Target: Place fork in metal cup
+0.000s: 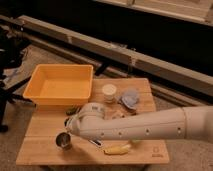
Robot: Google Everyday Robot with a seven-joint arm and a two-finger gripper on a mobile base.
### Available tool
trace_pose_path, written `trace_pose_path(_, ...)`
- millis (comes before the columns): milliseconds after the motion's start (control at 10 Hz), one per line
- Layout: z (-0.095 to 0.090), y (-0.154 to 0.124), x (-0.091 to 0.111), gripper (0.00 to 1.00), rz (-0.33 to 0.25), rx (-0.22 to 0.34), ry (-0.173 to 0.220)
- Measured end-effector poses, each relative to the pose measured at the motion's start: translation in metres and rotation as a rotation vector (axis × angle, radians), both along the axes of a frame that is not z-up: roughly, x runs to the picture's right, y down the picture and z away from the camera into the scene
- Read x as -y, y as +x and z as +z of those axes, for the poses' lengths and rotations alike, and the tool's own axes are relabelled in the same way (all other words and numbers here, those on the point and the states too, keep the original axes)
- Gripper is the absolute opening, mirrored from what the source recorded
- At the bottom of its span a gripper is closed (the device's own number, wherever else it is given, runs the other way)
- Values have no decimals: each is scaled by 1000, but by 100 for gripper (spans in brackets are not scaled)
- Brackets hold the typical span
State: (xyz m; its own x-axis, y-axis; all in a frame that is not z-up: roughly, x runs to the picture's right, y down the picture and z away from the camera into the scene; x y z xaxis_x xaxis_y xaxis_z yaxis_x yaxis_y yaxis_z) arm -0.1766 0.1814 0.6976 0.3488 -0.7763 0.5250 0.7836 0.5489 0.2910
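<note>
The jaws are shut, set at the left tip of the white arm [145,127], low in the left-centre of the frame; the gripper [68,123] sits just above and slightly right of the metal cup [63,140]. Whether anything is pinched between them cannot be told, and the fork cannot be made out with certainty here. The metal cup stands upright on the lower left part of the wooden bench [40,150], its dark inside facing up, close below the gripper but whether touching it is unclear.

The arm's rounded wrist bulges just right of the gripper, and the long white forearm runs from there to the right edge of the frame, crossing over the middle of the bench. Under the forearm, a dark-handled utensil [95,143] pokes out toward the lower centre, and beside it to the right lies a pale yellow item [117,149] near the bench's front edge.

At the upper left of the bench sits a yellow bin [60,85], open side up. To its right stands a white lidded jar [108,92], and right of that lies a bluish-grey object [130,97]. Behind the bench, a long grey rail [150,60] runs diagonally across the upper frame.
</note>
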Motion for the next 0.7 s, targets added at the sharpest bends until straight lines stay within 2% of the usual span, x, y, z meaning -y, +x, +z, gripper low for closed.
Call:
trace_pose_path(400,-23,-1,-20,0,-77,35,-103)
trace_pose_path(700,-27,-22,-35,0,-149,70,-155)
